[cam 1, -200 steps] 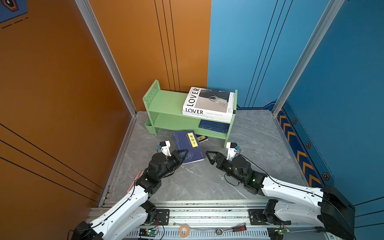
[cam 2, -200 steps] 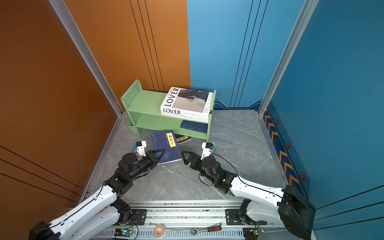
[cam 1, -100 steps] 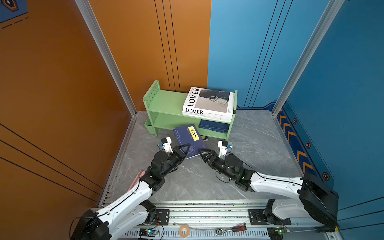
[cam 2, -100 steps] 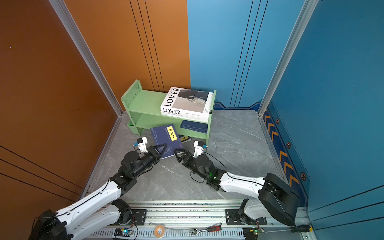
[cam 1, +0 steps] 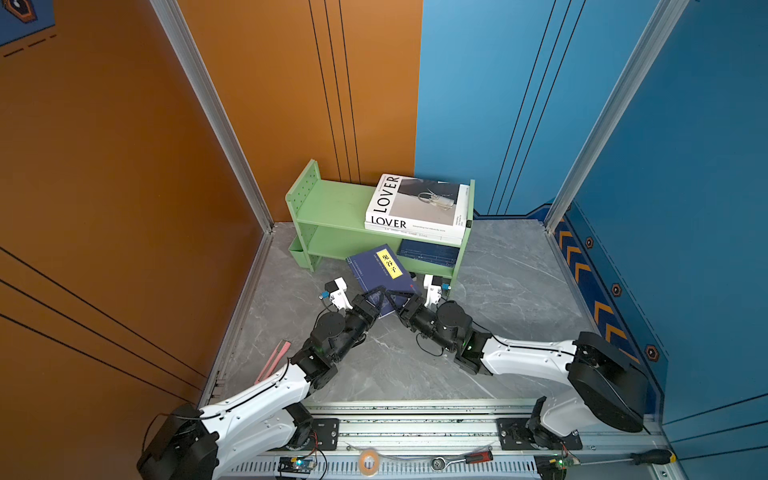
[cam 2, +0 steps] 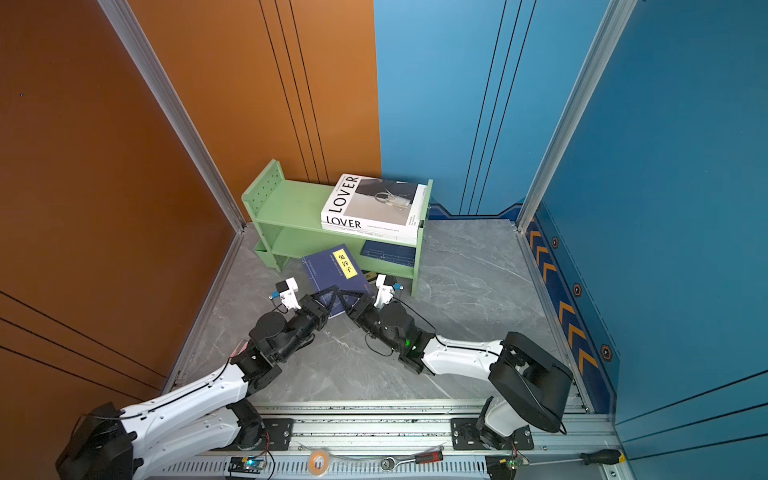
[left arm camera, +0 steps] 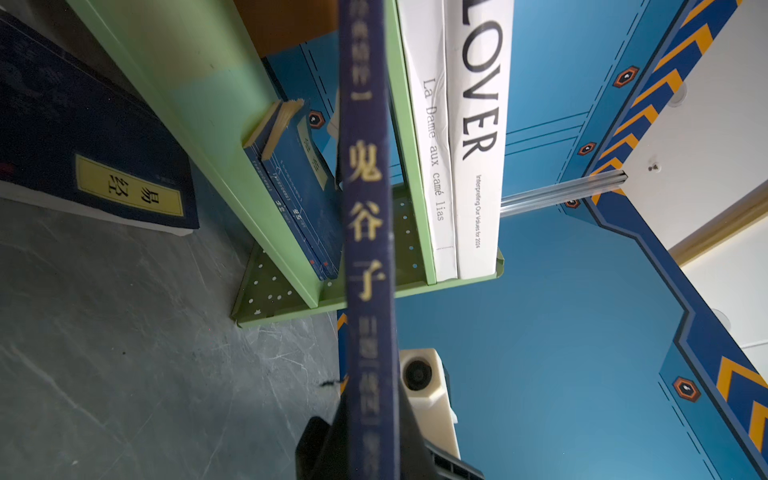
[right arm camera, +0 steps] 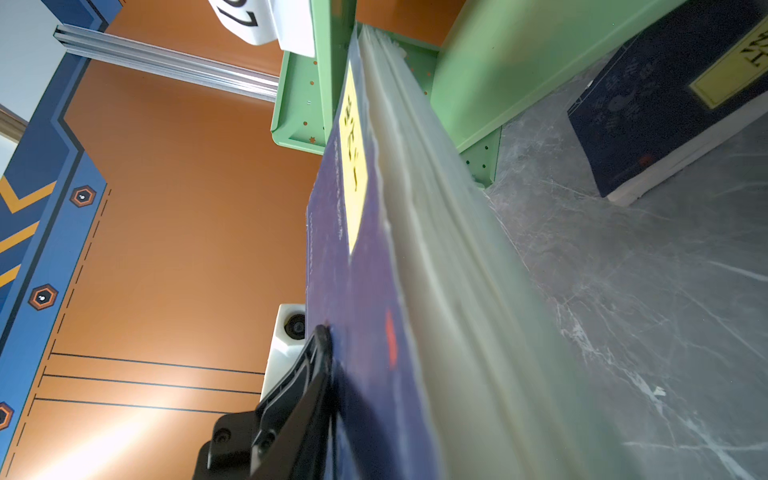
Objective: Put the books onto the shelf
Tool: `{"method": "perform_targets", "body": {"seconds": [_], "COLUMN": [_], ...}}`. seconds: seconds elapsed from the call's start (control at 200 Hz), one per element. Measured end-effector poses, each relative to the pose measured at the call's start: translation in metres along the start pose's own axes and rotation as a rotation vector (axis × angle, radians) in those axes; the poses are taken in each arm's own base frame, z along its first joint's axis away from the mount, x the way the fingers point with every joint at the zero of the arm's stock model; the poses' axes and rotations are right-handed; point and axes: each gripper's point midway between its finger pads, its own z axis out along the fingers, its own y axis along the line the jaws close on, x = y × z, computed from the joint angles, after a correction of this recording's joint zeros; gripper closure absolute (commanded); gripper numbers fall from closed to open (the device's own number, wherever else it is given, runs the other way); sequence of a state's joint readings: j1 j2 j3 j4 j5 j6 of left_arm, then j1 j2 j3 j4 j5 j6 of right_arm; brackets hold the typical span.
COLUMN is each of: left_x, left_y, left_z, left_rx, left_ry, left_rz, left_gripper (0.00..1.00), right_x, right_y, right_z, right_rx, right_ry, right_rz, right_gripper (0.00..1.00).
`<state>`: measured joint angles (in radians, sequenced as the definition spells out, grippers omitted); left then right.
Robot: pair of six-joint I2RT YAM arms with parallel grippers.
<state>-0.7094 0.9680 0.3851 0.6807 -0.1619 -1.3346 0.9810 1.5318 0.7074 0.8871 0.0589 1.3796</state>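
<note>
Left gripper [cam 1: 375,296] stays clamped on the near edge of the navy book [cam 1: 382,270], whose spine runs up the middle of the left wrist view. Right gripper [cam 1: 400,300] (a second ago wide open and well apart, off to the book's right) has come in and is closing on the near right corner: one finger [right arm camera: 305,378] lies flat on the cover, the other is hidden behind the pages. Between them the book is tilted, and its far edge now overlaps the front of the lower tier of the shelf [cam 1: 332,203], more than before. On the top tier the LOVER book [cam 1: 415,203] lies on a second white book [left arm camera: 432,145], unmoved. Navy volumes [cam 1: 430,253] lie flat on the lower tier. Another yellow-labelled book [left arm camera: 95,166] lies on the grey floor [cam 1: 498,291] beside the shelf's foot.
</note>
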Motion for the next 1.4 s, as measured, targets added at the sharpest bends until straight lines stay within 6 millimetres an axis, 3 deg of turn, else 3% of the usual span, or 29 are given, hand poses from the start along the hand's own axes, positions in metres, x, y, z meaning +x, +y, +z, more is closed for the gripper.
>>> {"method": "perform_targets", "body": {"seconds": [0.11,0.225,0.295,0.441,0.541,0.701,0.921,1.106,1.302,1.397], "left_x": [-0.002,-0.002,-0.002,0.000,-0.005,-0.032,-0.056,-0.040,-0.023,-0.018], "left_y": [0.004,0.006,0.008,0.010,0.010,0.014,0.020,0.004,0.013,0.014], "left_z": [0.000,-0.001,-0.002,-0.002,-0.003,-0.008,-0.012,-0.003,0.003,0.005], "left_rx": [-0.009,-0.012,-0.015,-0.019,-0.023,-0.056,-0.099,-0.060,-0.071,-0.070], "left_ry": [-0.017,-0.023,-0.023,-0.013,-0.012,-0.024,0.062,0.232,0.342,0.370], "left_rz": [-0.002,-0.008,-0.016,-0.031,-0.033,-0.032,-0.033,-0.019,-0.038,-0.037], "left_gripper": [1.00,1.00,0.99,0.65,0.36,0.21,0.18,0.20,0.24,0.31], "right_x": [0.001,0.000,-0.001,-0.003,-0.013,-0.035,-0.063,-0.069,-0.059,-0.055], "right_y": [0.000,0.003,0.001,-0.001,-0.008,-0.023,-0.007,0.005,0.005,0.005], "right_z": [0.003,0.003,0.002,-0.003,-0.009,-0.022,-0.046,-0.059,-0.063,-0.064], "right_rx": [-0.019,-0.031,-0.019,0.023,0.078,0.177,0.143,0.102,0.091,0.087], "right_ry": [0.000,-0.002,-0.002,0.003,-0.001,0.038,0.098,0.158,0.229,0.249], "right_rz": [0.026,0.041,0.040,0.025,-0.010,-0.081,-0.113,-0.135,-0.142,-0.140], "right_gripper": [0.79,0.96,0.97,0.97,0.97,0.98,0.99,0.99,0.99,0.99]}}
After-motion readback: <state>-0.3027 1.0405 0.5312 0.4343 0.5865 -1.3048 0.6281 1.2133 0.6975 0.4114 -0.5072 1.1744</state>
